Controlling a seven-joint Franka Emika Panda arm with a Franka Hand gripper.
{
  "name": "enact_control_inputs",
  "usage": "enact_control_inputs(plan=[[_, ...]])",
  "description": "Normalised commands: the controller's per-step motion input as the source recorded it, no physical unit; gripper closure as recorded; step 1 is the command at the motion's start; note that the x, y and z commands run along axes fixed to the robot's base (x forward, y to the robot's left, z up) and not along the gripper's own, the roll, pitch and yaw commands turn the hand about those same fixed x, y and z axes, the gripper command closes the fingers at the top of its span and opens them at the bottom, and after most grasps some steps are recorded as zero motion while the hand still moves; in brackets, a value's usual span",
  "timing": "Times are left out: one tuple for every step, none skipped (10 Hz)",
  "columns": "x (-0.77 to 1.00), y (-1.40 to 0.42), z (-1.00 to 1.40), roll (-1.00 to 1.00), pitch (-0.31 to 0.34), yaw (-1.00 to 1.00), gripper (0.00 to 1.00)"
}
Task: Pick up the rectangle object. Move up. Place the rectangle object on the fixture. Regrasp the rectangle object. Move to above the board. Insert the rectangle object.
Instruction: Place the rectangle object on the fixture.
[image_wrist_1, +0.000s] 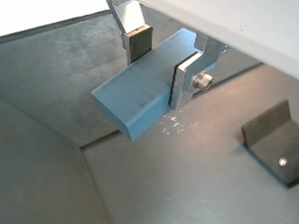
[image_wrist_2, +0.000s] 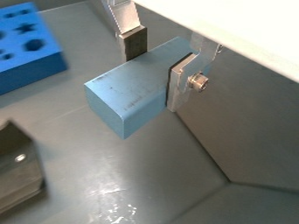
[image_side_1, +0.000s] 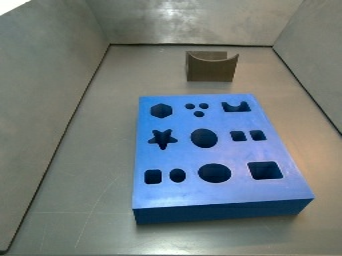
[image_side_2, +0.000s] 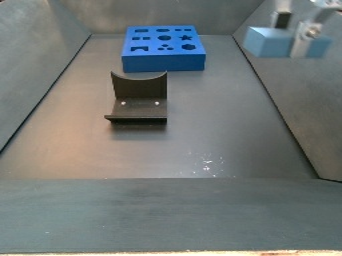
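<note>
Holding the light blue-grey rectangular block (image_wrist_1: 138, 96), smooth-faced and elongated, clamped between the flat silver finger plates of the two-finger gripper (image_wrist_1: 163, 61), one dark pad (image_wrist_1: 139, 44) pressed on the far side and the other plate (image_wrist_1: 190, 80) flat against the near side. Same grip plain in a wrist view (image_wrist_2: 131, 96), gripper (image_wrist_2: 158, 61) closed on the block with most of its length sticking out past the fingers. Lifted well clear of the grey metal floor (image_wrist_1: 176, 175); in a side view, block (image_side_2: 270, 41) and gripper (image_side_2: 299, 28) hanging high by the right wall, above the near end of the tray.

Judging by this: pick-up done, move-up step in hand or just complete. Next: carrying the block across and down to the small dark brown-olive notched fixture (image_side_2: 136, 98), standing on the floor near the middle, well apart from the gripper. Calls for lining the long block up with the U-shaped notch (image_side_1: 211, 58) and setting it in gently before letting go for the regrasp.

Elsewhere: the large bright blue board with shaped holes (image_side_1: 214, 150) lying flat beyond the fixture (image_side_2: 164, 47), a corner also showing in a wrist view (image_wrist_2: 30, 52). Nothing seen lying between block and fixture; only the sloping grey side walls (image_side_2: 287, 110) close by the gripper, worth keeping clear of during the swing inward.
</note>
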Motion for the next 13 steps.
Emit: enact_control_inputs(plan=[[1.00, -0.31, 0.10, -0.03, 0.024, 1.00, 1.00], [1.00, -0.29, 0.10, -0.03, 0.029, 1.00, 1.00], [1.00, -0.27, 0.09, -0.04, 0.034, 1.00, 1.00], [1.00, -0.25, 0.08, -0.04, 0.039, 1.00, 1.00], [1.00, -0.24, 0.08, -0.05, 0.043, 1.00, 1.00], [1.00, -0.21, 0.07, -0.06, 0.052, 1.00, 1.00], [1.00, -0.20, 0.06, -0.06, 0.055, 1.00, 1.00], [1.00, -0.18, 0.06, -0.07, 0.064, 1.00, 1.00], [1.00, -0.17, 0.05, -0.08, 0.070, 1.00, 1.00], [1.00, -0.08, -0.16, -0.71, 0.083, 1.00, 1.00], [1.00, -0.07, -0.17, -0.74, 0.089, 1.00, 1.00], [1.00, -0.05, -0.15, -0.79, 0.093, 1.00, 1.00], [1.00, -0.05, -0.14, -0.81, 0.098, 1.00, 1.00]])
